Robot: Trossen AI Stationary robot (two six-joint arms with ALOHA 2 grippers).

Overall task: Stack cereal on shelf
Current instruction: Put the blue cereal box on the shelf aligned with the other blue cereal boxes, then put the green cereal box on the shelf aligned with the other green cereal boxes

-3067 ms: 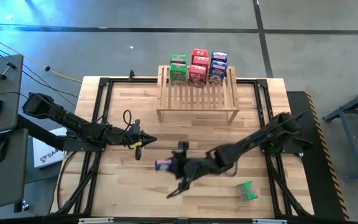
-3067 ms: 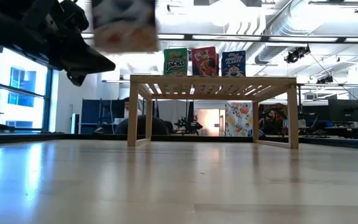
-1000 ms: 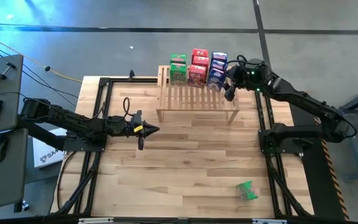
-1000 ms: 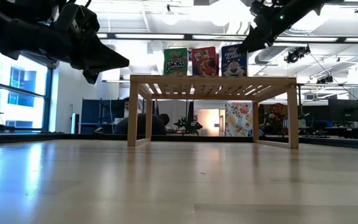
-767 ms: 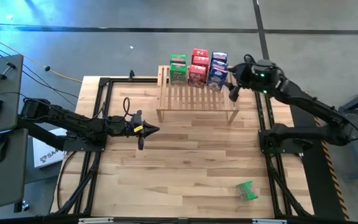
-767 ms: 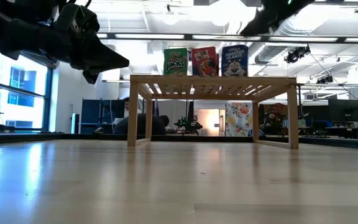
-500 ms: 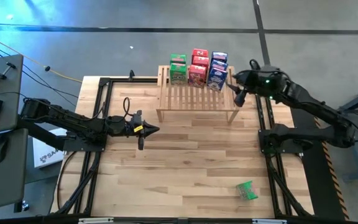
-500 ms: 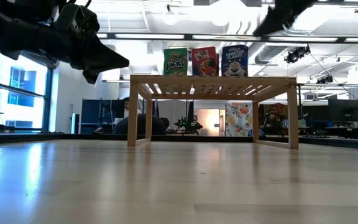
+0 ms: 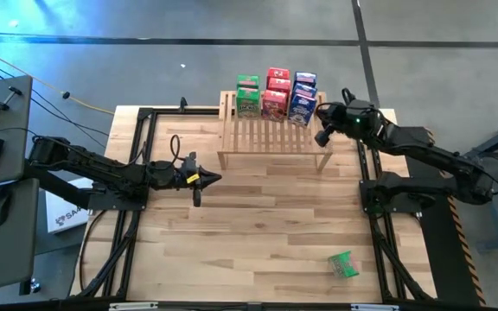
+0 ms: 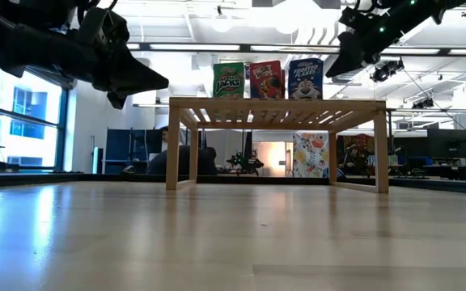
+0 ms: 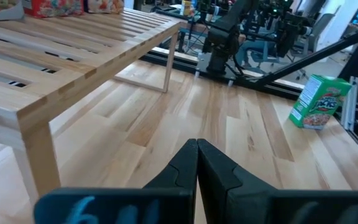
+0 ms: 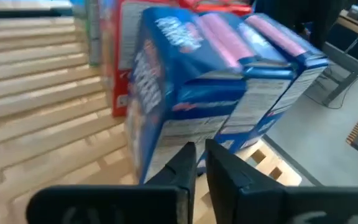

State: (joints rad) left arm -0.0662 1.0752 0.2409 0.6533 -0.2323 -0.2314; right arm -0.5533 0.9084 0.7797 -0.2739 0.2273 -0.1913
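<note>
This is a big robot lab. The wooden table sits in a black metal frame on a grey floor. Behind it are bright ceiling lights, silver pipes, tall windows and computer screens (lots of them).

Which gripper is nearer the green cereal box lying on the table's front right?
Right, narrowly. The right gripper hovers by the light-wood shelf, straight back from the green cereal box; the left gripper waits across the table.
</note>
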